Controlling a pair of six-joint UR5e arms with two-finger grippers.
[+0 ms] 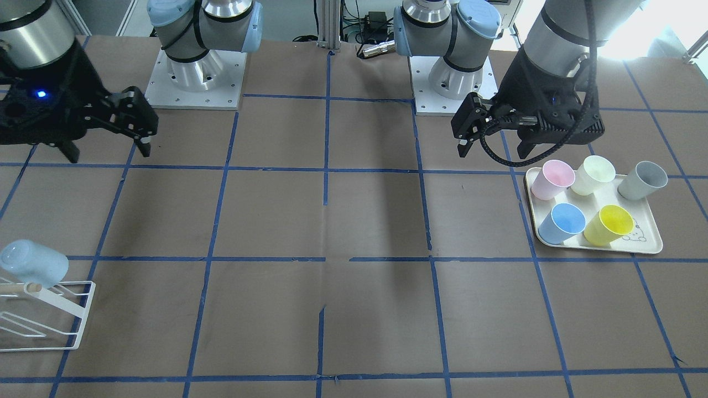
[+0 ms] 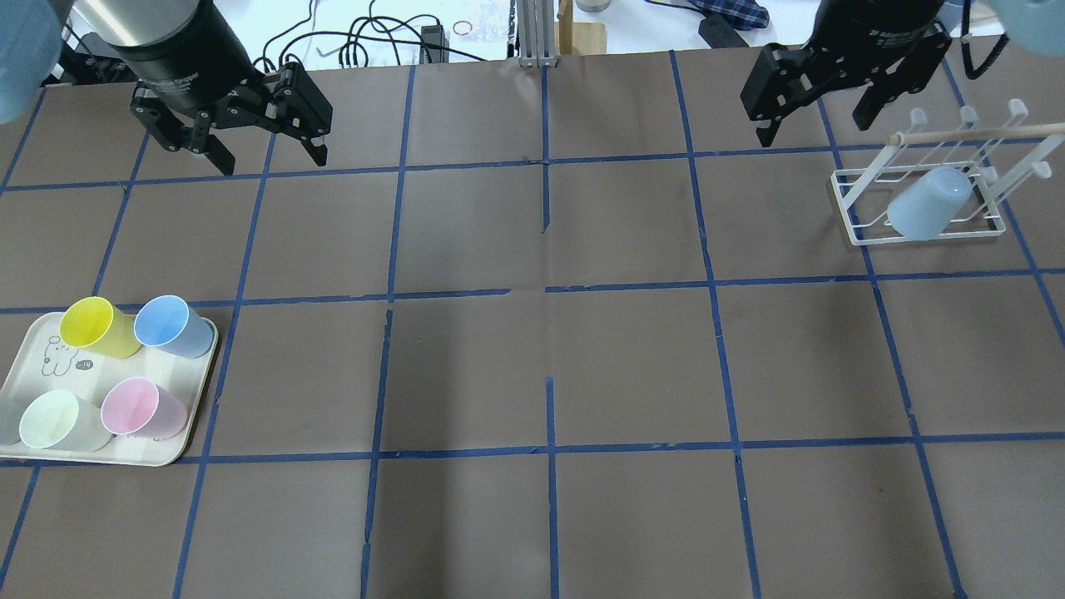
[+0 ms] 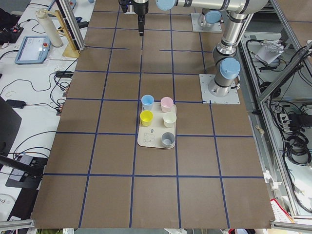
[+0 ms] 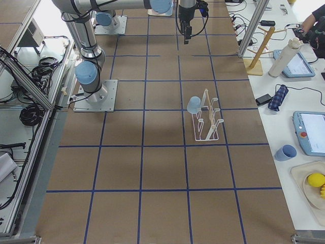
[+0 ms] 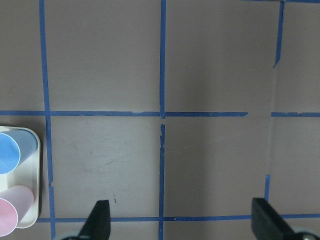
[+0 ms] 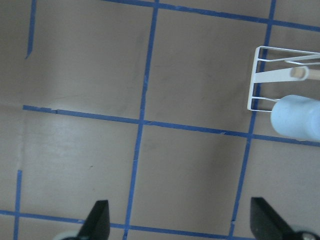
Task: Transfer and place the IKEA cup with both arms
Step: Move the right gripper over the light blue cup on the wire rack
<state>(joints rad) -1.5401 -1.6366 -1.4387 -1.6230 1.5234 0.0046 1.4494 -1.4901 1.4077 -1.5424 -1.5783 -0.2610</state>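
The pale icy-blue IKEA cup (image 2: 928, 204) hangs upside down on a peg of the white wire rack (image 2: 842, 190) at the table's right side. It also shows in the front view (image 1: 33, 264) and the right wrist view (image 6: 295, 117). My right gripper (image 2: 815, 129) is open and empty, raised beside the rack and apart from the cup; the front view (image 1: 108, 153) shows it too. My left gripper (image 2: 270, 158) is open and empty above bare table, away from the tray; it also shows in the front view (image 1: 494, 152).
A cream tray (image 2: 198, 399) at the left holds a sky-blue cup (image 2: 170, 324), a yellow cup (image 2: 91, 326), a pink cup (image 2: 137, 408), a pale green cup (image 2: 54, 420) and a grey cup (image 1: 641, 179). Brown paper with blue tape lines covers the table.
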